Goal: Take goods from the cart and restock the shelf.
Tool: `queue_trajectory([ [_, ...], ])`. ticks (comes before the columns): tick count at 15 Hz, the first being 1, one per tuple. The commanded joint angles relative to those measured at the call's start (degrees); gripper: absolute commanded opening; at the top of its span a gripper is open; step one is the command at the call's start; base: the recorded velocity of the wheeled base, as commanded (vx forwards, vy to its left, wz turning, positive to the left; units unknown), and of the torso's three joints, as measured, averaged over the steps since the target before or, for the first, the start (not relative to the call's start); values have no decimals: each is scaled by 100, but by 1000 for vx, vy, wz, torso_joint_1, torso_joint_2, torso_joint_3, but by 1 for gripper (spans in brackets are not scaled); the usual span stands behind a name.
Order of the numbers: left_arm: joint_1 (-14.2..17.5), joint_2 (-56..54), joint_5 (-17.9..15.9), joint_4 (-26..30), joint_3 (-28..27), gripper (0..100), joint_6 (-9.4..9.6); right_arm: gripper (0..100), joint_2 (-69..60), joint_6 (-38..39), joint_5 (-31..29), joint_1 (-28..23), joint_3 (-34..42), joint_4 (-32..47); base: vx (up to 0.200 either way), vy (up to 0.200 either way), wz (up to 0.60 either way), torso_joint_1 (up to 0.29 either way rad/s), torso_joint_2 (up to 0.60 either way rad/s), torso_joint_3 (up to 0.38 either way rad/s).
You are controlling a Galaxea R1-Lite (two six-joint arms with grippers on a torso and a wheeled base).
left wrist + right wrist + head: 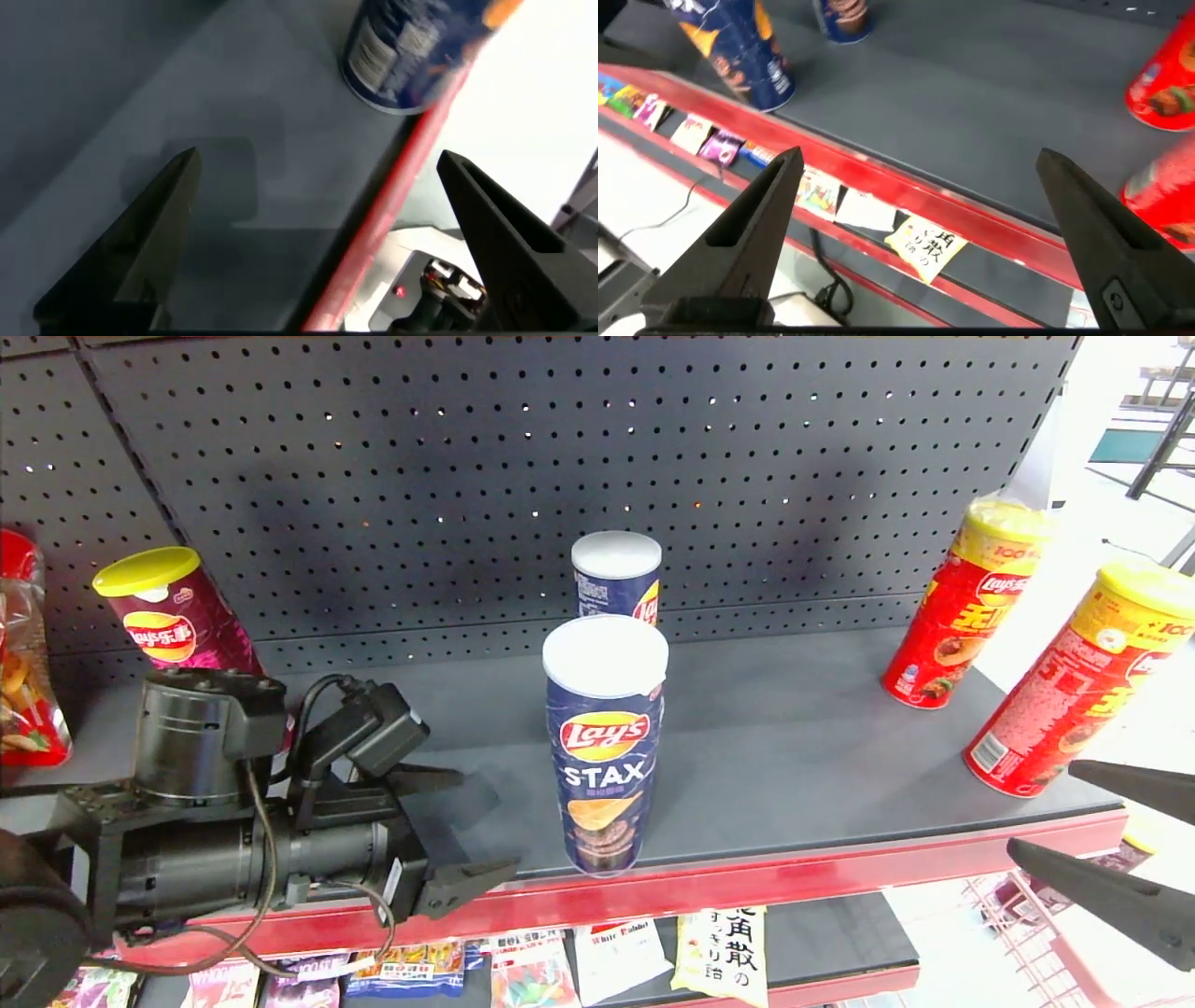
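Five lidded chip cans stand on the grey shelf [803, 737], contents hidden.
The front blue can [605, 747] sits at the shelf's red front edge, with the rear blue can [616, 577] right behind it, near the pegboard [420, 457]. The far red can [966, 607] and the near red can [1074, 686], both yellow-lidded, stand at the right end, and a magenta can [177, 616] at the left. The left end effector [476, 826] is over the shelf beside the front blue can, fingers apart and empty. The right end effector [1044, 809] is off the right front corner, also spread and empty, above the pink wire cart [1018, 915].
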Motion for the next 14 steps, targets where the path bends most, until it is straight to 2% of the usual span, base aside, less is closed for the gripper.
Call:
queue_trajectory([
  [1, -7, 356, 3, -8, -214, 100, 4, 100, -50, 1, -6, -60, -12, -3, 0, 0, 0, 0, 0, 0],
  [14, -165, 937, 3, -52, -829, 100, -14, 100, -41, 62, -6, -183, -30, -3, 0, 0, 0, 0, 0, 0],
])
